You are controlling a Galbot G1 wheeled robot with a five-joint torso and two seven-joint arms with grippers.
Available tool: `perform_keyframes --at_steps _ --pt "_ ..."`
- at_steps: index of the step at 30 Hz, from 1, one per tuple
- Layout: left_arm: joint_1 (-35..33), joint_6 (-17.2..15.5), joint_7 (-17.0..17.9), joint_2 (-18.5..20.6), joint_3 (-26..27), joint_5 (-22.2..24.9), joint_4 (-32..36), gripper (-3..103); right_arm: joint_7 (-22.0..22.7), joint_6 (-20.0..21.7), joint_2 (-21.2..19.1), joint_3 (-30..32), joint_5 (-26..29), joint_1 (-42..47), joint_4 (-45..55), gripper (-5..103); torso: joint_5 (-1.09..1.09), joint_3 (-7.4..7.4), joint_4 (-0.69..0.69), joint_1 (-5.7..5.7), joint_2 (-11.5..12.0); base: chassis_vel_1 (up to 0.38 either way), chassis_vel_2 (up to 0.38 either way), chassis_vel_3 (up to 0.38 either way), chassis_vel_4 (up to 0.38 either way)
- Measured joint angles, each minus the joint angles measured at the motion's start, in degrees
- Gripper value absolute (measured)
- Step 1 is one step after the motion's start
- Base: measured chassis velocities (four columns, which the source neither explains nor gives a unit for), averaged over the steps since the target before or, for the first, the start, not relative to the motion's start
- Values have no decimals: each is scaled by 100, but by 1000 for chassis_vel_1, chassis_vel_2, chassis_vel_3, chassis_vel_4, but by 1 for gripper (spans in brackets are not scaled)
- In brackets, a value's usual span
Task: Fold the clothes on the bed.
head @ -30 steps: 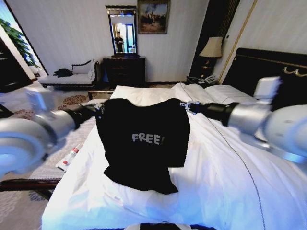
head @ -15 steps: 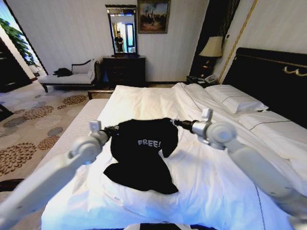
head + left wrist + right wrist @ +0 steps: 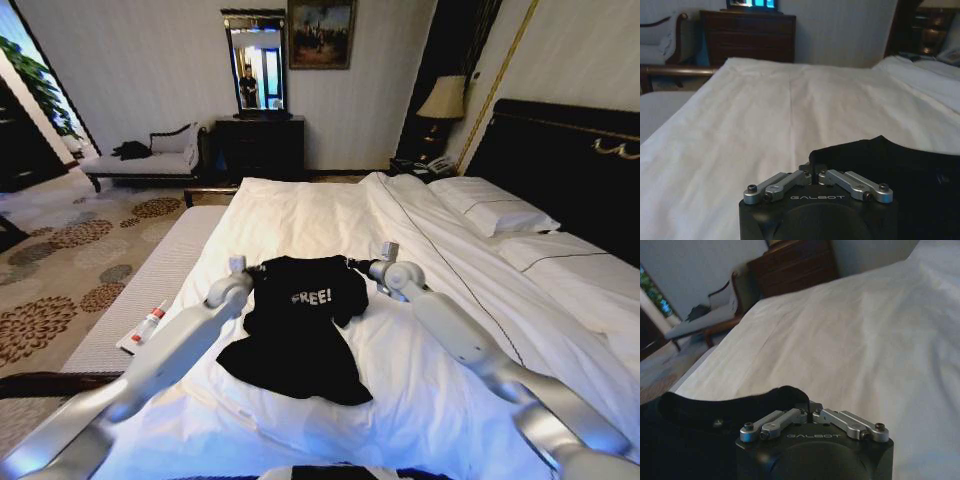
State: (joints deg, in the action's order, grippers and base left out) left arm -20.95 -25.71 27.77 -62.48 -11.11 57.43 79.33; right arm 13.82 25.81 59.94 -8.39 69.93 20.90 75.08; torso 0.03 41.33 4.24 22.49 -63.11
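The black T-shirt [image 3: 300,325] with white "FREE!" lettering lies on the bed's white duvet [image 3: 300,215], its hem end nearest me and bunched. Both arms reach far out over the bed. My left gripper [image 3: 249,267] is shut on the shirt's left shoulder edge, and my right gripper [image 3: 354,264] is shut on the right shoulder edge. The left wrist view shows the left gripper [image 3: 813,173] pinching black fabric [image 3: 900,165] just above the duvet. In the right wrist view the right gripper [image 3: 808,409] is likewise shut on the black cloth [image 3: 715,412].
White pillows [image 3: 492,208] and a dark headboard [image 3: 560,150] are at the right. A grey bench [image 3: 150,285] runs along the bed's left side with a small tube [image 3: 148,325] on it. A chaise [image 3: 150,160], dresser [image 3: 260,145] and lamp [image 3: 445,100] stand by the far wall.
Both arms have stretched forward and come down, carrying the shirt from hanging high before the camera to lying low on the duvet farther out. Both grippers kept their hold.
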Motion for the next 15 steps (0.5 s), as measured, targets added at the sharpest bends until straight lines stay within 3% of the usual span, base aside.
perform_keyframes --at_steps 1,7,15 --pt "229 44 -105 -235 -27 -112 -481 1 -75 -139 165 -33 -182 -129 -313 0 0 0 1 0 0 0 0 0 0" --pt "561 208 -453 -777 2 -521 -1619 1 -342 -567 628 -346 -662 -636 -1340 0 -3 1 -6 -1 1 0 0 0 0" --pt "779 349 -615 -1201 244 -834 -2384 1 -558 -875 1285 -588 -985 -1197 -2536 0 -3 0 -6 -2 0 0 0 0 0"
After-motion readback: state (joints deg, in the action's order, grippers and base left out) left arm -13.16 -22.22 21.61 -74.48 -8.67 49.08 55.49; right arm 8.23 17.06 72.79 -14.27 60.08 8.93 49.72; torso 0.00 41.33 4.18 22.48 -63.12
